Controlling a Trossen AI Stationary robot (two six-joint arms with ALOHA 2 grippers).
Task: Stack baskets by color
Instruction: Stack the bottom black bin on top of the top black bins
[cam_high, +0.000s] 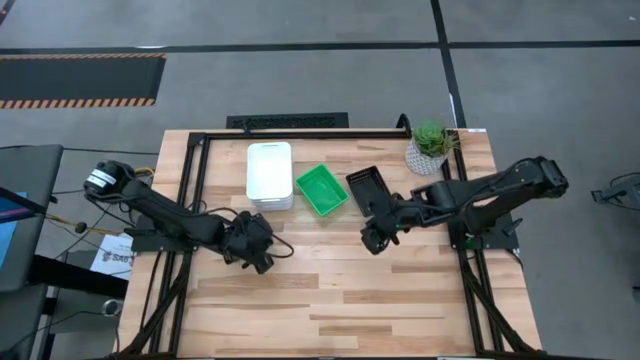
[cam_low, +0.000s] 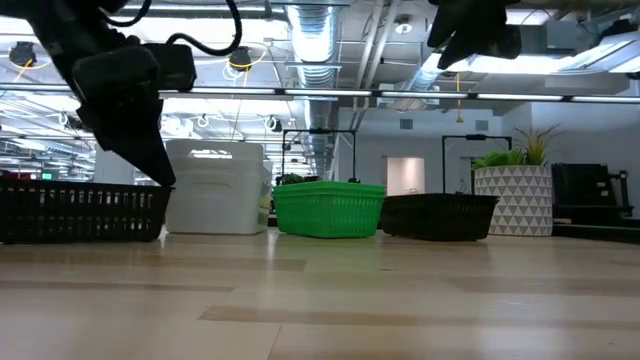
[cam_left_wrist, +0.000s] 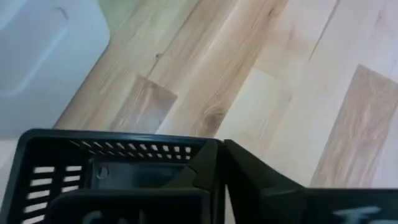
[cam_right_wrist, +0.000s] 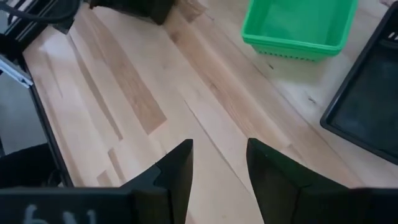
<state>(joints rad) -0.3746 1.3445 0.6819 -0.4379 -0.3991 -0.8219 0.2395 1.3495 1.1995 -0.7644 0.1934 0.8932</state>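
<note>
Three baskets stand in a row on their bottoms at the table's far middle: a white stack (cam_high: 269, 175), a green basket (cam_high: 322, 190) and a black mesh one (cam_high: 367, 188). Another black basket (cam_low: 80, 212) sits on the table nearer the left side, mostly hidden under my left gripper (cam_high: 257, 248) in the high view. That gripper is shut on the basket's wall. My right gripper (cam_high: 373, 240) hangs open above the bare wood, just in front of the black basket at the far middle, with nothing between its fingers (cam_right_wrist: 180, 168). My left gripper grips the black basket's side wall at its rim, close to a corner (cam_left_wrist: 210, 147). One finger is inside the basket and one finger (cam_left_wrist: 261, 180) is outside. It comes slanting down from above. The basket stands level with its bottom on the table.
A small potted plant (cam_high: 430, 148) stands at the far right corner. Black frame rails (cam_high: 192, 190) run along the table's left and right sides. Open wood lies across the near half of the table (cam_high: 340, 310).
</note>
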